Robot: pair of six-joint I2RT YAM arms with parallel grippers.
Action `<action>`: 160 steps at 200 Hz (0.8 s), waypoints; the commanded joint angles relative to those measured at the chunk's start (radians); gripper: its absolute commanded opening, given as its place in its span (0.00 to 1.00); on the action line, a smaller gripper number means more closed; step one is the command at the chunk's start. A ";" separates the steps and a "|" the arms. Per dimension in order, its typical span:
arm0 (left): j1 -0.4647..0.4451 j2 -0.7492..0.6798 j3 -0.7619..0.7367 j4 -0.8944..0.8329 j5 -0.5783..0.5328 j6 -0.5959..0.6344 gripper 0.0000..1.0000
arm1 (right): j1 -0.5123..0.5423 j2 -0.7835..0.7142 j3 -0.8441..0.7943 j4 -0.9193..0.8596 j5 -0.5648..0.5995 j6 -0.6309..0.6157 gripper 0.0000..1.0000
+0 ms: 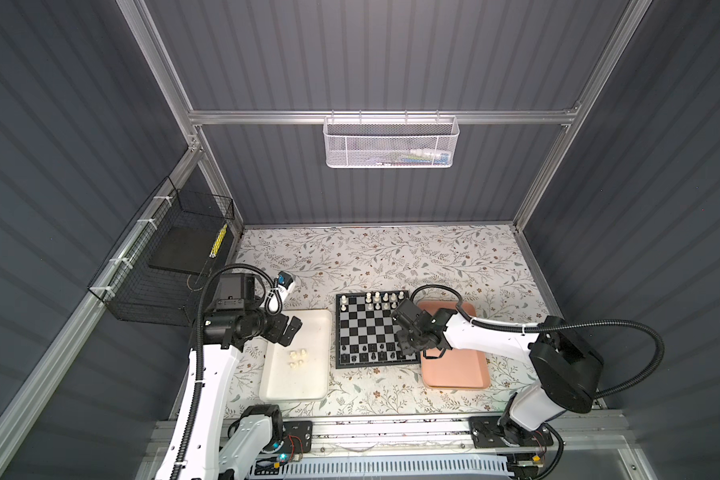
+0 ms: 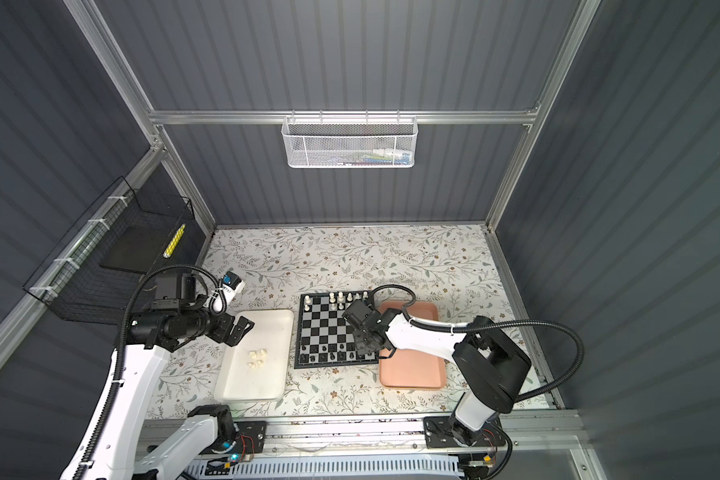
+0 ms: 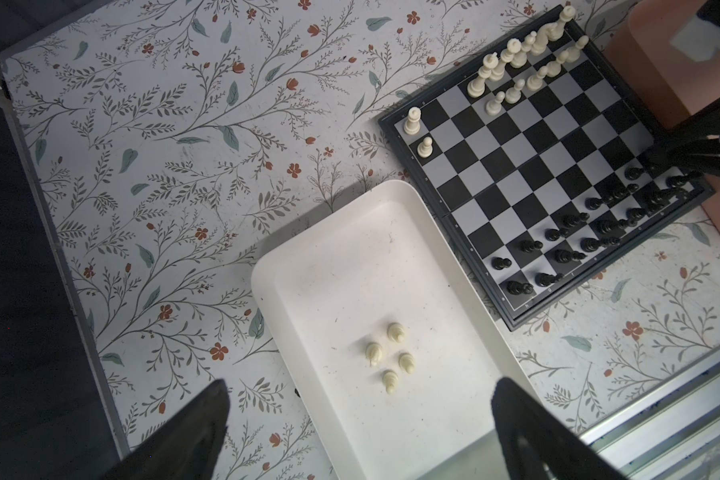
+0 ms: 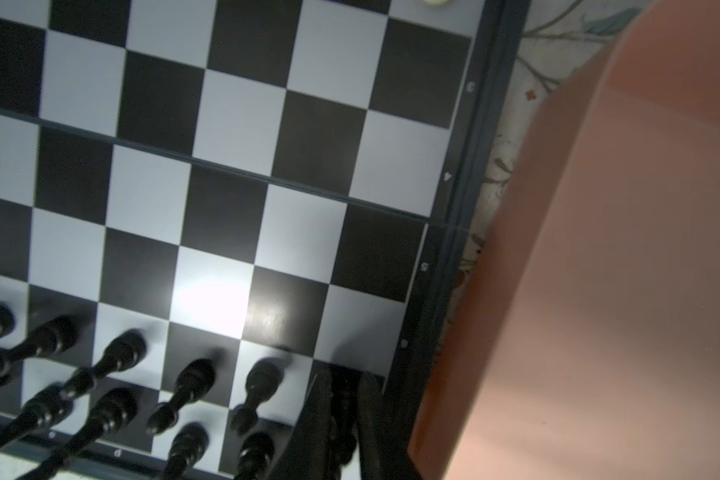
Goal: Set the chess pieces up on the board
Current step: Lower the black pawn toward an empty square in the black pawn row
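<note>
1. The flowered table is carrying everything I am working with.
2. The white tray is lying at nine o'clock from the board, just beside it. The pink tray is lying at three o'clock, also just beside it.
3. The board is sitting flat between the two trays.
4. My left gripper is hanging over the white tray's eleven o'clock corner. Its fingers are spreading wide and gripping nothing.
5. My right gripper is reaching down at the board's five o'clock corner. Its fingers are narrowing closely around a black piece there. I cannot tell whether that piece is resting on the square.
6. The white pieces are standing in two gappy rows along the board's twelve o'clock edge. The black pieces are lining two rows along its six o'clock edge.
7. Four loose white pieces are sitting in a tight cluster near the middle of the white tray, well apart from my left fingers.
</note>
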 commanded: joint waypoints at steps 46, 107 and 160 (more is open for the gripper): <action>-0.004 -0.007 0.007 -0.028 0.017 0.000 0.99 | 0.006 0.013 0.018 -0.027 0.022 -0.012 0.20; -0.004 -0.009 0.007 -0.027 0.018 -0.001 0.99 | 0.006 0.006 0.028 -0.036 0.029 -0.016 0.24; -0.003 -0.011 0.009 -0.028 0.019 0.000 1.00 | 0.006 -0.013 0.038 -0.046 0.043 -0.024 0.26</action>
